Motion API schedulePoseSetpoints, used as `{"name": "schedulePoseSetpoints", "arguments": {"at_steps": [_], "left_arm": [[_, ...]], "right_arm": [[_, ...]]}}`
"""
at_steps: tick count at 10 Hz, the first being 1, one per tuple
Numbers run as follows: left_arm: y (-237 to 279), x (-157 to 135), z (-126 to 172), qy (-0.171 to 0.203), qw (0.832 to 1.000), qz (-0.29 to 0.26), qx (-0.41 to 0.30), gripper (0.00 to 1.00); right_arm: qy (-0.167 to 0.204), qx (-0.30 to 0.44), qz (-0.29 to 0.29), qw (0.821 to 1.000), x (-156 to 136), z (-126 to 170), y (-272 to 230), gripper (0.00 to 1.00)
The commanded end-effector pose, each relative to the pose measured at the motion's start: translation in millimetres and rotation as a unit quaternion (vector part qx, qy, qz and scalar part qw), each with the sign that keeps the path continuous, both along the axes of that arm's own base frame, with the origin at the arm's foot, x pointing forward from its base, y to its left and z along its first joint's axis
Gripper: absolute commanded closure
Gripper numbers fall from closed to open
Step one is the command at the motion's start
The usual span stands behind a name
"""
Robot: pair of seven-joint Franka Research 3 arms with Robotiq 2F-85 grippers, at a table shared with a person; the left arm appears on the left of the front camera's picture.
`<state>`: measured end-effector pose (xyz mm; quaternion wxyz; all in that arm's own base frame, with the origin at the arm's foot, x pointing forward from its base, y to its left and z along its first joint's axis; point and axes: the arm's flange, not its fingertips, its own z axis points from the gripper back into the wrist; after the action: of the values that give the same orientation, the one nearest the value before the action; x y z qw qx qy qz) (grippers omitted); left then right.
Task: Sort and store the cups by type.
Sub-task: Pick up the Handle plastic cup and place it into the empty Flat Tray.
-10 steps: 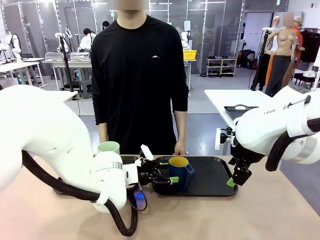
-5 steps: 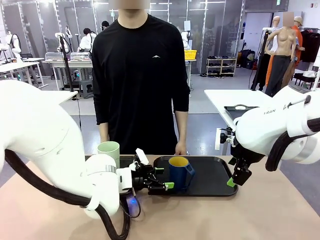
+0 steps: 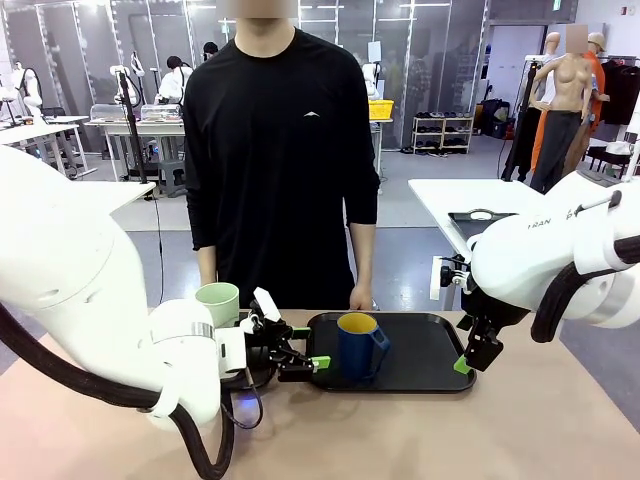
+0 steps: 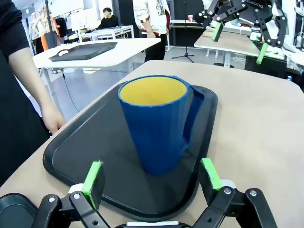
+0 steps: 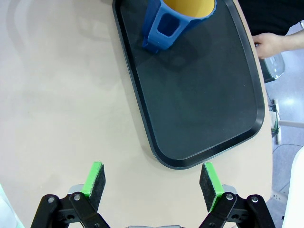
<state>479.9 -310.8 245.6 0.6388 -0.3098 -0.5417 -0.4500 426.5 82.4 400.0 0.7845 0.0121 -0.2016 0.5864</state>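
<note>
Dark blue, our mug (image 4: 156, 123) stands on the black tray (image 4: 90, 142) at twelve o'clock of our left gripper (image 4: 152, 178), whose jaws stand apart, clear of it.

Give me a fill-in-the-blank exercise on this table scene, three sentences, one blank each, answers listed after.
1. The dark blue mug stands upright on the black ____.
2. The inside of the dark blue mug is coloured ____.
3. The left gripper sits just short of the mug with its jaws ____, and the right gripper hangs above the table near the tray's end.

Missing words: tray; yellow; open
</note>
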Motion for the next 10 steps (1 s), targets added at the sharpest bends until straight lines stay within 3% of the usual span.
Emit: {"name": "schedulePoseSetpoints", "arguments": {"at_steps": [1,10], "left_arm": [[-6.8,3.5,1.7,-0.002,1.000,-0.004,-0.003,0.00],[-6.8,3.5,1.7,-0.002,1.000,-0.004,-0.003,0.00]], "right_arm": [[-0.005,-0.003,-0.008,1.000,-2.3,-1.9,0.5,0.00],[-0.005,-0.003,-0.008,1.000,-2.3,-1.9,0.5,0.00]]}}
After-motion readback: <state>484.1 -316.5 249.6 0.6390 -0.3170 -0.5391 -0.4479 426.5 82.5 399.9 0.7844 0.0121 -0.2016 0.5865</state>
